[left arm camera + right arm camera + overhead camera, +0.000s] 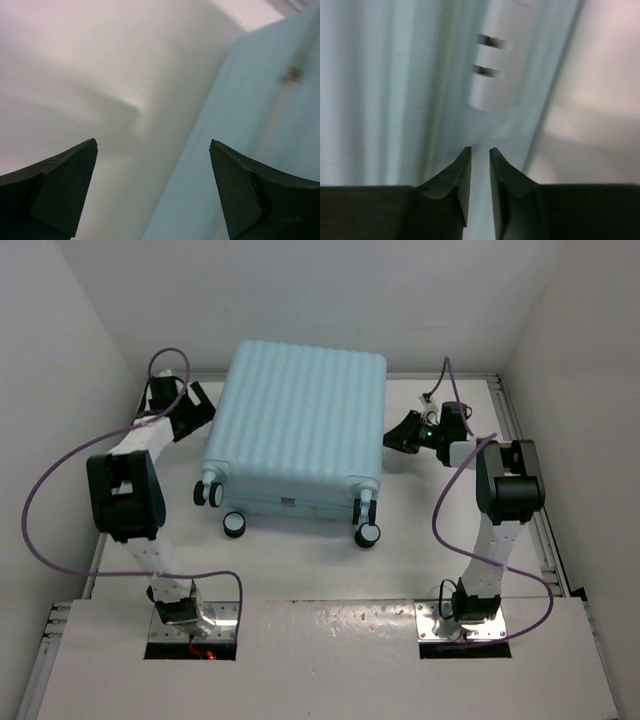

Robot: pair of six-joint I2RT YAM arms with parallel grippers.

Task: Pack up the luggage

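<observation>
The luggage (300, 420), a pale aqua-blue ribbed suitcase, lies closed and flat on the table, its black wheels (234, 524) toward the near side. My left gripper (203, 412) is open and empty at the suitcase's left edge; in the left wrist view its jaws (152, 142) stand wide apart, over the shell's edge (250, 125) and the white table. My right gripper (393, 434) is close to the suitcase's right side. In the right wrist view its jaws (480, 149) are nearly closed with a thin gap, nothing seen between them, pointing at the shell (380, 90) below a pale fitting (492, 60).
The white table (300, 570) is enclosed by white walls on the left, back and right. Purple cables (45, 500) loop off both arms. A second front wheel (367, 535) sticks out at the near right of the suitcase.
</observation>
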